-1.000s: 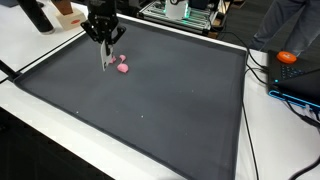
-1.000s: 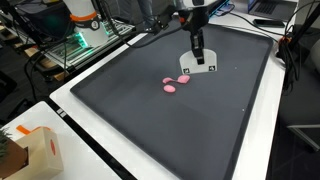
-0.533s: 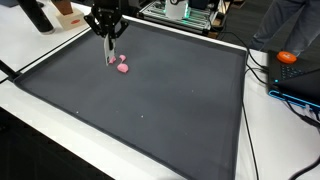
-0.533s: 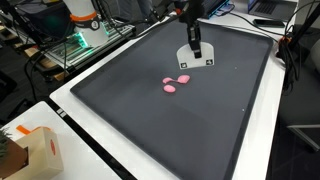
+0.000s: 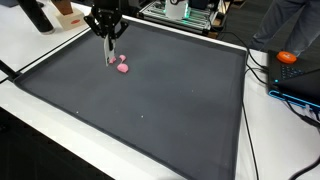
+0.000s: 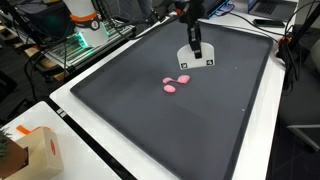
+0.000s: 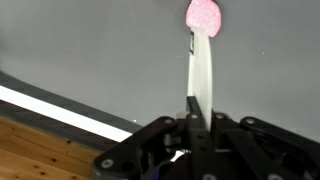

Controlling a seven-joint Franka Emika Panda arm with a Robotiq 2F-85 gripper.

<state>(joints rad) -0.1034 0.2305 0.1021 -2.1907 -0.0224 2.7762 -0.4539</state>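
Three pink lumps (image 6: 172, 87) lie in a small cluster, about touching, on the dark mat (image 5: 150, 110) that covers the table (image 5: 40, 130), near the middle of the mat. The claw (image 5: 108, 42) is pinched narrow on a flat white blade (image 6: 196, 62) and holds it upright by the top end. The wrist view shows the white blade (image 7: 203, 65) edge-on, clamped between the fingers, its lower end lined up with one pink lump (image 7: 204, 17).

Status as I read it:
- **Done:** grasp is made, the blade is secure in the claw and hangs near the lumps.
- **Blade height:** both exterior views put its lower edge several centimetres above the mat.
- **Blade to lump:** in the wrist view the tip meets the lump, but both exterior views show a small gap to the nearest one. I'd call it near, not in contact.
- **Not done:** all three lumps sit loose and whole on the mat, with nothing stuck to the blade.

Off the mat there is an orange object (image 5: 287, 57) at the table edge and a cardboard box (image 6: 30, 150) at one corner, both well apart from the claw.
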